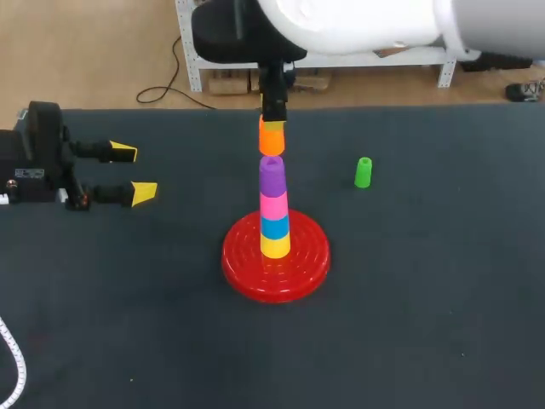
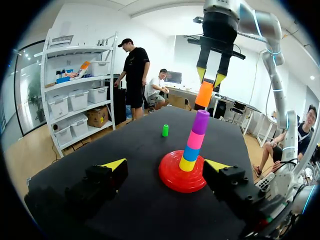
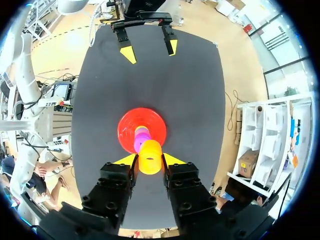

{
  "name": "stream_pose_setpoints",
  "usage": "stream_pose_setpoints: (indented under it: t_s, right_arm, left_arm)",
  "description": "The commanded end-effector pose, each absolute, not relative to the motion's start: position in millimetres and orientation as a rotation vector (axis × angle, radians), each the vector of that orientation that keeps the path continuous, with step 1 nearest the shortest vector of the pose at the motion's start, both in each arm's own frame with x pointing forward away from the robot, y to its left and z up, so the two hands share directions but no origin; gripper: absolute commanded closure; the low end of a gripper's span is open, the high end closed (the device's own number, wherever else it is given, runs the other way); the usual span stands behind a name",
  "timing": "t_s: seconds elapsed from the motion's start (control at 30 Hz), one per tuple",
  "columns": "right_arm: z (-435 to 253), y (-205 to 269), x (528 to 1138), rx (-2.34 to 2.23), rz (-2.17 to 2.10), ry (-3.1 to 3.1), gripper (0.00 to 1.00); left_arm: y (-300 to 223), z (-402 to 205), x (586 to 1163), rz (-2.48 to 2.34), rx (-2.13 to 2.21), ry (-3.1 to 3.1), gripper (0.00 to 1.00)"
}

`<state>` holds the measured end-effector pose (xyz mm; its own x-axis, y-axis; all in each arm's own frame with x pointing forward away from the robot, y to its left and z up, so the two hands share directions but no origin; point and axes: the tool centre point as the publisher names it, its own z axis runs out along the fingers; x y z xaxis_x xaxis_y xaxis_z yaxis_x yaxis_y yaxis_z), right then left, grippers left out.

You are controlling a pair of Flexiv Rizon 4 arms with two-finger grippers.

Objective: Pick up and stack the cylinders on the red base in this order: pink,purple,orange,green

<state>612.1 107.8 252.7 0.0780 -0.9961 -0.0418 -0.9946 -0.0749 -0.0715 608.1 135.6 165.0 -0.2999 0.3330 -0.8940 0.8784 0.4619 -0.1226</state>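
A red base (image 1: 275,256) holds a stack of yellow, blue, pink (image 1: 273,204) and purple (image 1: 272,176) cylinders. My right gripper (image 1: 272,125) hangs straight above the stack, shut on the orange cylinder (image 1: 272,138), just above the purple one. From the right wrist, the orange cylinder (image 3: 150,156) sits between the yellow tips, over the red base (image 3: 127,125). The green cylinder (image 1: 363,172) stands alone on the table to the right. My left gripper (image 1: 134,172) rests open at the far left, empty; its wrist view looks across at the stack (image 2: 195,140) and the green cylinder (image 2: 165,130).
The table is a dark mat (image 1: 426,298). A white cable (image 1: 13,362) curls at its front left corner.
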Motion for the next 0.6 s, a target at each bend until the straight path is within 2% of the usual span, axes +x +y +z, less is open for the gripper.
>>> stream_pose_setpoints:
  t_s: [0.03, 0.6]
  right_arm:
    - [248, 113, 614, -2.262, -0.021, 2.089, 1.00]
    - [234, 111, 608, -2.299, 0.002, 2.103, 1.00]
  left_arm:
    - [135, 163, 608, -0.794, 1.017, 1.841, 0.00]
    - [135, 163, 608, -0.794, 1.017, 1.841, 0.00]
